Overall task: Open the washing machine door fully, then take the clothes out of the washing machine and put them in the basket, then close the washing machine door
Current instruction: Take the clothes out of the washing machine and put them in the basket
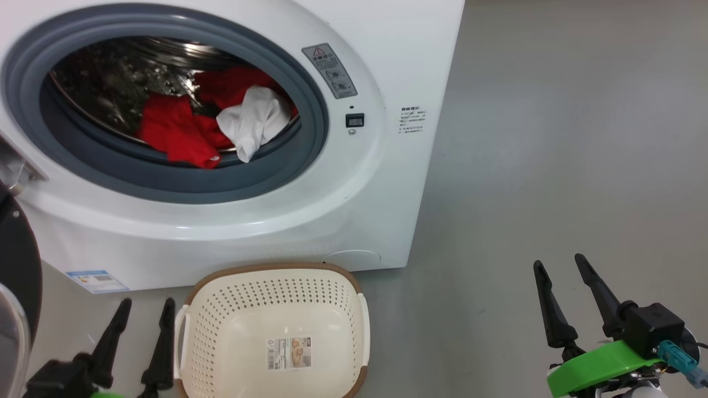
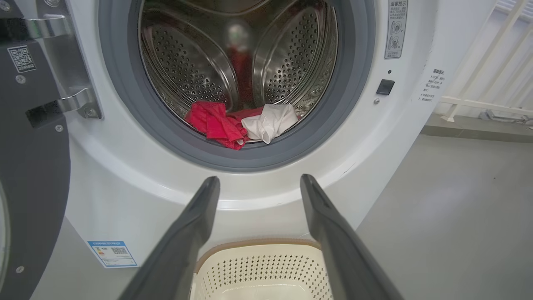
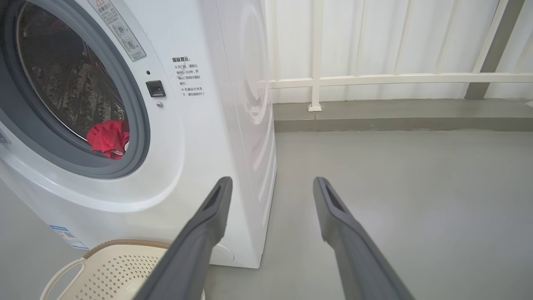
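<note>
Left gripper (image 1: 146, 303): fingers spread wide, gripping nothing, just beside the basket (image 1: 275, 268) handle; can't tell if they touch. Right gripper (image 1: 558, 261): fingers also fully apart, nothing between them, over the floor (image 1: 553, 138) well right of the washing machine (image 1: 354, 221). Basket is on the floor in front of the machine. Red clothes (image 1: 176, 131) and white cloth (image 1: 253, 122) lie at the front lip of the drum (image 2: 187, 62), spilling onto the gasket (image 1: 166, 185). Washing machine door (image 2: 33, 166) is swung open left, mostly cut off by the frame edge. Back of the drum is blurry.

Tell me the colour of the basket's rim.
Brown, around the cream perforated basket; the head view shows it best.
</note>
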